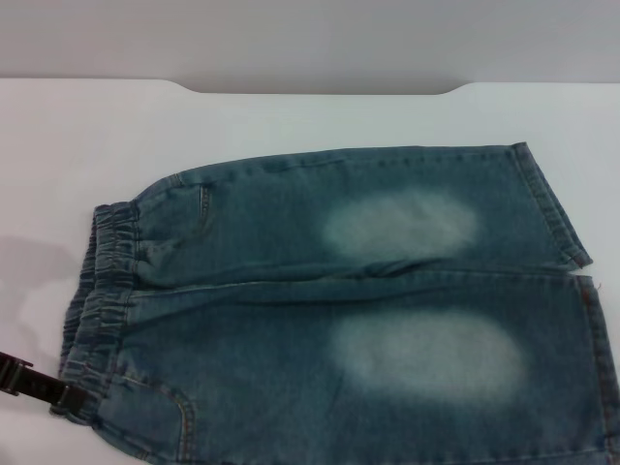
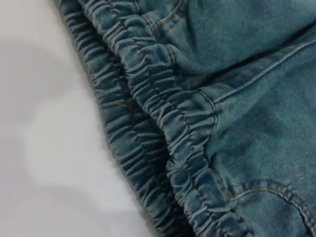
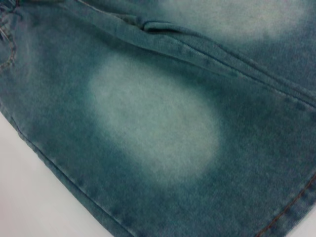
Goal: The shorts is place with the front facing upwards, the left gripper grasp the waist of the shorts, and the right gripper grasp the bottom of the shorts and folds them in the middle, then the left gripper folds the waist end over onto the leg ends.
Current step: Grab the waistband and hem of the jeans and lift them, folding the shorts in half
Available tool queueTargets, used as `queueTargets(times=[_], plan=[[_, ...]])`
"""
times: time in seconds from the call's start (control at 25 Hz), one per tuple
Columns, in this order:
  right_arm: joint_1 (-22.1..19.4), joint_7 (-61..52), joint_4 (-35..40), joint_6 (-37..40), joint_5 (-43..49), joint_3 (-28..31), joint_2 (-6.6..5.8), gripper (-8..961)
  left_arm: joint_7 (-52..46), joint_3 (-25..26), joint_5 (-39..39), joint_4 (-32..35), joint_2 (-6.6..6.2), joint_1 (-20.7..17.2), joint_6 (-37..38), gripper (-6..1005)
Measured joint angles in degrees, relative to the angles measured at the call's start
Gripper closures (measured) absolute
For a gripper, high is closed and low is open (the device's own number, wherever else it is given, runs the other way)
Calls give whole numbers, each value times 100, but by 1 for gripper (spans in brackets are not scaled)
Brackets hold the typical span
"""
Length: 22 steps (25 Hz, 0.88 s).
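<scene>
We see the left gripper [image 1: 39, 386], a black angular claw, only as a dark piece at the lower left edge of the head view, its tip touching the corner of the gathered elastic denim waistband [image 1: 97, 310]; whether it is spread or pinching the cloth we cannot tell. The right gripper appears in no view. The blue-green washed denim shorts [image 1: 339, 310] lie flat on the white counter [image 1: 291, 116], waistband to our left and the straight-stitched leg hems [image 1: 557, 208] to our right. Two pale faded patches [image 1: 402, 225] mark the thighs. The nearer leg is cut off by the frame's lower edge. The left wrist view shows the ruffled band up close; the right wrist view shows one faded patch. A grey wall [image 1: 310, 39] rises behind the counter.
</scene>
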<state>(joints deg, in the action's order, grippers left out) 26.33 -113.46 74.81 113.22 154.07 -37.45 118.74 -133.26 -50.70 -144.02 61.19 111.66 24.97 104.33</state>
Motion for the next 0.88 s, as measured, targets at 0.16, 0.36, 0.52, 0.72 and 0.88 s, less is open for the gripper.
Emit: queueTargets(times=[0.16, 0.36, 0.52, 0.72, 0.88], plan=[[20, 0, -35, -22, 0, -1, -7, 483, 10, 6, 1, -2, 29, 0, 0, 340], [23, 0, -37, -30, 0, -21, -9, 483, 70, 30, 6, -22, 154, -1, -20, 344], [18, 0, -37, -49, 0, -26, -14, 482, 87, 3, -2, -61, 180, -2, -22, 346], [16, 0, -37, -95, 0, -38, -18, 482, 90, 38, -3, -43, 189, -28, 14, 349], [22, 0, -37, -130, 0, -45, -19, 482, 77, 0, -158, -33, 189, -39, -19, 352]])
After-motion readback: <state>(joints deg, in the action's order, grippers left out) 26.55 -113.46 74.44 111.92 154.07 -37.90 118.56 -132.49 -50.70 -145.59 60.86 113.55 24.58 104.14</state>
